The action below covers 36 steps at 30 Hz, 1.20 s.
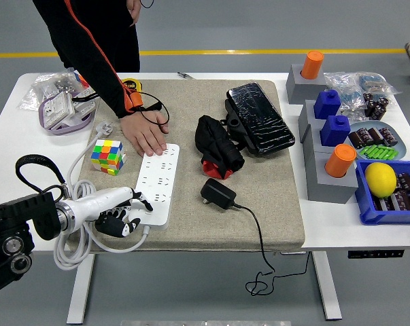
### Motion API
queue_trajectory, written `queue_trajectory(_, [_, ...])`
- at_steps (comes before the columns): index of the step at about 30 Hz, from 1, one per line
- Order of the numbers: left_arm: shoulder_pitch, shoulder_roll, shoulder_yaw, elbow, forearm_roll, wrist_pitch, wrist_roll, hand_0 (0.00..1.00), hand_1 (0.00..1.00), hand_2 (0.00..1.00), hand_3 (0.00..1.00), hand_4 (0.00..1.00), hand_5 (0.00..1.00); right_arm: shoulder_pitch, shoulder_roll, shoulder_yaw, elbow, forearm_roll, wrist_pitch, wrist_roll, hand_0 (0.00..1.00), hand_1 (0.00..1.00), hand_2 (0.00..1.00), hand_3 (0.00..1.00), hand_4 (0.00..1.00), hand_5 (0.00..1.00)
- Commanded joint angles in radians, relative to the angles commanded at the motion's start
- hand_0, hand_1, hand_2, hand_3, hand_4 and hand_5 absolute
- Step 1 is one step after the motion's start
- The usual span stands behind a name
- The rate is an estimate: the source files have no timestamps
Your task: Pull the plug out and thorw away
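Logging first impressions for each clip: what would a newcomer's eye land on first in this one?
Probably the person's hand pressing flat on the far end of the white power strip on the grey mat, while the robot's left hand sits at the strip's near-left corner, holding nothing. Next, the black plug adapter lying loose on the mat right of the strip, its cable trailing off the table's near edge, and the bright puzzle cube left of the strip.

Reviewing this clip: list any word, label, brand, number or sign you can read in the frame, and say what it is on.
None can be read.
Packets in the clear bags: print too small and blurred.
White power strip: no legible marking.
Black adapter: no legible label.
Plastic bags at the far right: nothing legible.
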Motion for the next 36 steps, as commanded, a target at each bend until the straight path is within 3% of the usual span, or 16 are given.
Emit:
queue_trajectory(17, [-0.001,0.0,0.016,0.026,0.011,-0.002,0.0,0.062,0.061,0.114,0.717,0.434,0.002,0.0,0.001,0.003,0.0,-0.001,0.0,0.0,0.641,0.677,0.685,0.601,0.998,0.474])
queue_trajectory(28, [0.034,-0.01,-0.171,-0.072,-0.027,-0.018,0.012,0.063,0.061,0.116,0.705,0.44,0.002,0.002,0.003,0.004,0.0,-0.002,0.0,0.0,0.64,0.677,0.685,0.601,0.998,0.475])
queue_trajectory(31, [0.027,-0.02,-0.189,-0.058,-0.015,-0.007,-0.021,0.063,0.061,0.116,0.705,0.44,0.002,0.002,0.003,0.006,0.0,-0.003,0.0,0.0,0.64,0.677,0.685,0.601,0.998,0.475])
queue_trajectory(33, [0.016,-0.041,-0.201,-0.022,0.029,0.031,-0.085,0.063,0.061,0.116,0.705,0.44,0.002,0.002,0.003,0.008,0.0,-0.004,0.0,-0.001,0.64,0.677,0.685,0.601,0.998,0.475])
queue_trajectory(34, [0.013,-0.048,-0.203,-0.011,0.036,0.04,-0.106,0.084,0.078,0.135,0.671,0.487,0.002,0.002,0.003,0.007,0.0,-0.004,0.0,-0.001,0.641,0.677,0.685,0.602,0.998,0.474])
queue_trajectory(36, [0.003,-0.069,-0.208,0.018,0.053,0.056,-0.13,0.084,0.078,0.135,0.671,0.487,0.002,0.003,0.003,0.005,0.0,-0.002,0.0,0.0,0.641,0.677,0.685,0.602,0.998,0.474])
